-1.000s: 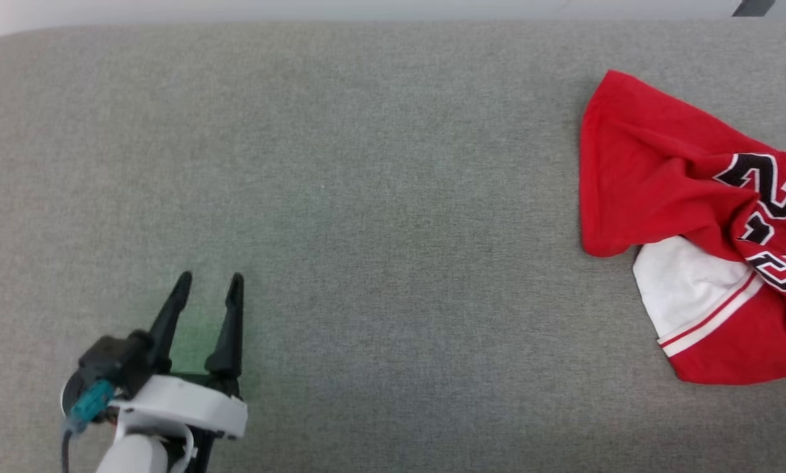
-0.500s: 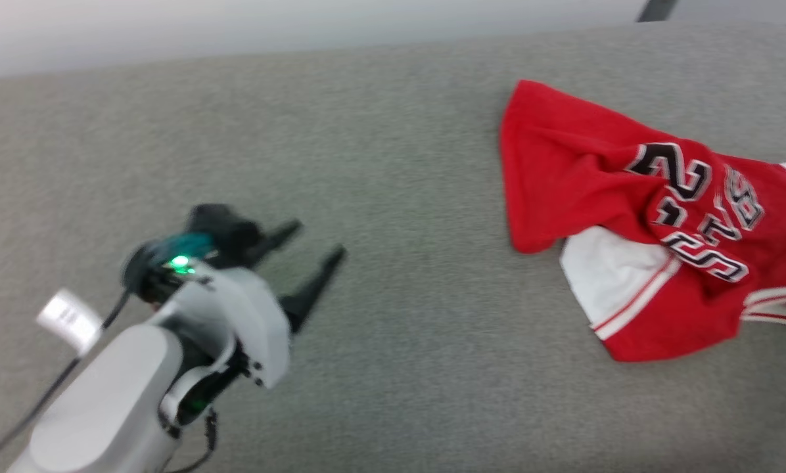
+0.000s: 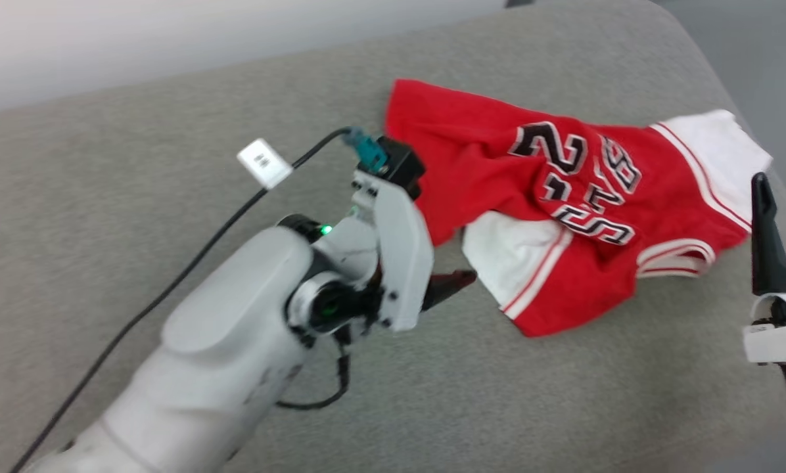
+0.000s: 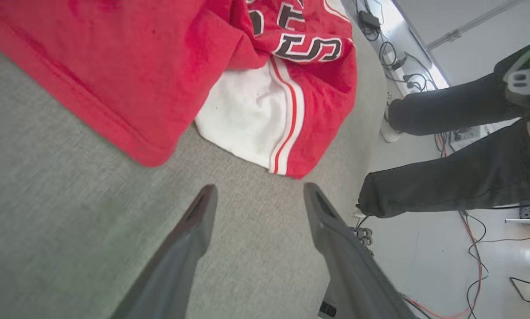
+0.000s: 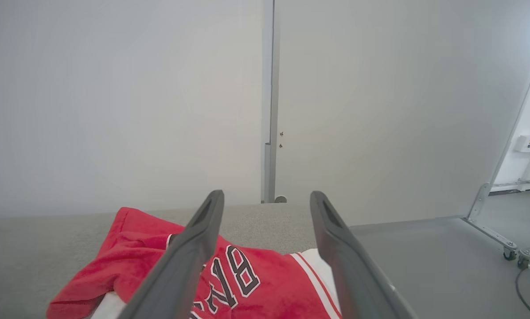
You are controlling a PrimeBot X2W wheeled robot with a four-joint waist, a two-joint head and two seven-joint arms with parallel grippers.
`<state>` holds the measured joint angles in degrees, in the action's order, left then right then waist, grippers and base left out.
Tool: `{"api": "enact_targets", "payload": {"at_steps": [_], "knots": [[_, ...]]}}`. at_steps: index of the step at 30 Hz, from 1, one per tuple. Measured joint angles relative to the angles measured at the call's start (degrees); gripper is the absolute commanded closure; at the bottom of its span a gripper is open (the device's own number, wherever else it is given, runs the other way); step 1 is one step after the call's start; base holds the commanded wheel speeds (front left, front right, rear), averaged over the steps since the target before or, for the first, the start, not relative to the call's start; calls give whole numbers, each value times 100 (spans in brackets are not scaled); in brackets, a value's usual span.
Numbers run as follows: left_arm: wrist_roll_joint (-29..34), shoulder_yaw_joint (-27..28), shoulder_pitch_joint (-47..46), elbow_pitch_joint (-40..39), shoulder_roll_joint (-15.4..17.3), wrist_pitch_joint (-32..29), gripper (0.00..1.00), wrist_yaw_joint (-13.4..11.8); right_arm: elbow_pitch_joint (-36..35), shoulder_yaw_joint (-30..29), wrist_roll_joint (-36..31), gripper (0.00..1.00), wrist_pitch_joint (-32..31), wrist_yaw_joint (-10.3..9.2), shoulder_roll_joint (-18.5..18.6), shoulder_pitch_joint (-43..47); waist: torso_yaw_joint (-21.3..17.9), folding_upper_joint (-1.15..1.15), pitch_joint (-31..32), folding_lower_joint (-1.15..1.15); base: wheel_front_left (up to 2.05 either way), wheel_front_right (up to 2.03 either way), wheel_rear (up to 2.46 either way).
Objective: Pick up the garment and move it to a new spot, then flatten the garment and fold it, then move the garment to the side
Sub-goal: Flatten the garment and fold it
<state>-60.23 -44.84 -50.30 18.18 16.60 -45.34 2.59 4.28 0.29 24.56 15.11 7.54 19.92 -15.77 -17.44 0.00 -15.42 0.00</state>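
Red garment (image 3: 564, 217) lies crumpled on the grey surface (image 3: 169, 164), toward its far right end, with one white sleeve close to the edge. It sits straight on the covering, not in any container.

Left end effector (image 4: 259, 192): jaws spread, empty. It is well above the surface, just beside the garment's red hem and striped white sleeve, not touching.

Right end effector (image 5: 267, 197): jaws spread, empty. It is over the garment's other side, near the second white sleeve.

Reads as step one, the pick-up, with no grasp made yet.

Next move, my call: the left side drops onto the near white sleeve and pinches, while the right stays up, open and empty. Then the left lifts and carries toward the bare stretch on the left.

Risk: the folds are bunched, so it's easy to grab extra layers.

Person's legs (image 4: 446, 110) are just beside the surface's end.
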Motion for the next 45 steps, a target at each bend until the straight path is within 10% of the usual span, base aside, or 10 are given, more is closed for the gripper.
{"api": "enact_targets", "payload": {"at_steps": [9,21,24,32,45], "knots": [[513,-185,-693,1655,-458,303,0,-261,-271,27,-227,0,0,0,-426,-3,-701,0,-369,0,0,0,0],[544,-274,-996,2583,-630,347,0,65,-285,141,-426,0,0,0,-587,-21,-1256,0,-781,0,0,0,0],[519,-277,-1040,2681,-700,403,100,162,-310,164,-457,0,0,0,-587,-74,-1250,0,-817,0,0,0,0],[201,-60,-1043,2771,-669,582,100,350,-305,97,-589,0,0,0,-377,-68,-901,0,-739,0,0,0,0],[-498,605,-287,1868,853,543,100,423,-366,291,-699,0,-191,0,133,-75,418,0,-325,0,0,0,0]]}}
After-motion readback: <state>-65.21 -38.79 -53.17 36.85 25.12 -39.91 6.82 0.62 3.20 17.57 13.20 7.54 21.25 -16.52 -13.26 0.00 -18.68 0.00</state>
